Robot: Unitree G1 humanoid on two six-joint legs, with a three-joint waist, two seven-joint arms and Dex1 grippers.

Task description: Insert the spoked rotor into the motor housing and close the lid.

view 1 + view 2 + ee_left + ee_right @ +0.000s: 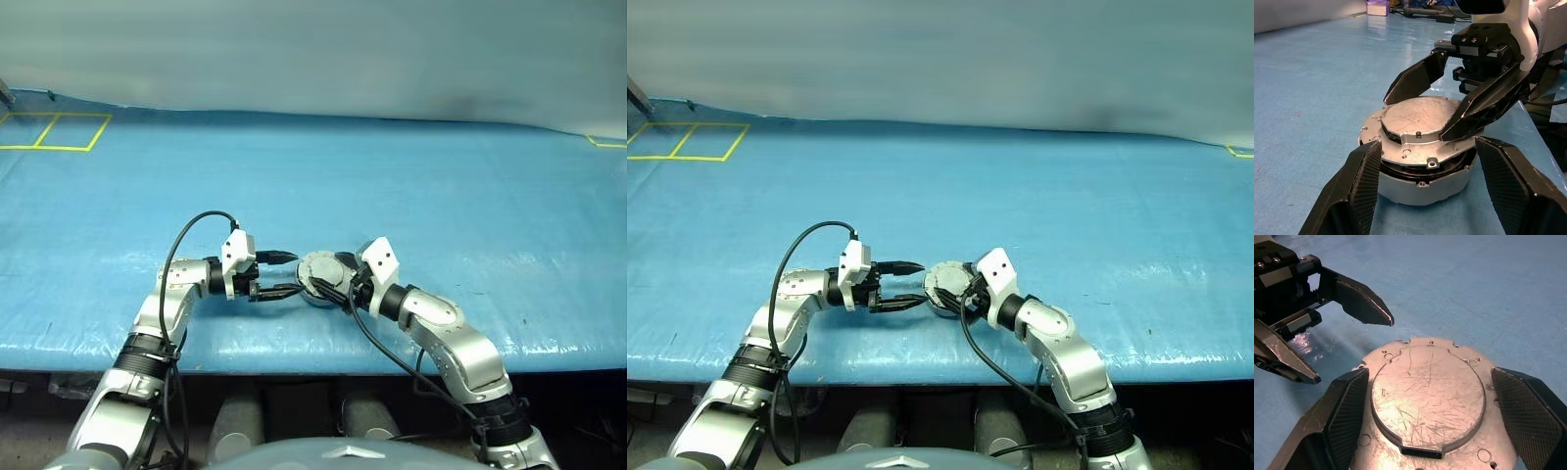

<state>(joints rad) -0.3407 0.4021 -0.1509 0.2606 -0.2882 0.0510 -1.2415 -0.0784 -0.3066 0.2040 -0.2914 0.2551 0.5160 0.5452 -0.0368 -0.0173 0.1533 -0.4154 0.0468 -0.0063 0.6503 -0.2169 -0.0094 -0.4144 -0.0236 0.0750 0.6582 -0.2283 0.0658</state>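
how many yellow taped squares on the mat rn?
2 full ones, side by side at the mat's far left corner: the outer square and the inner square. A yellow corner at far right may belong to another, cut off.

lid (942,281) down, both pincers apparently open

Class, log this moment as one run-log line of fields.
stage: lid down on motor housing | left pincer: open beside housing | right pincer: open, straddling lid | surface: blue mat
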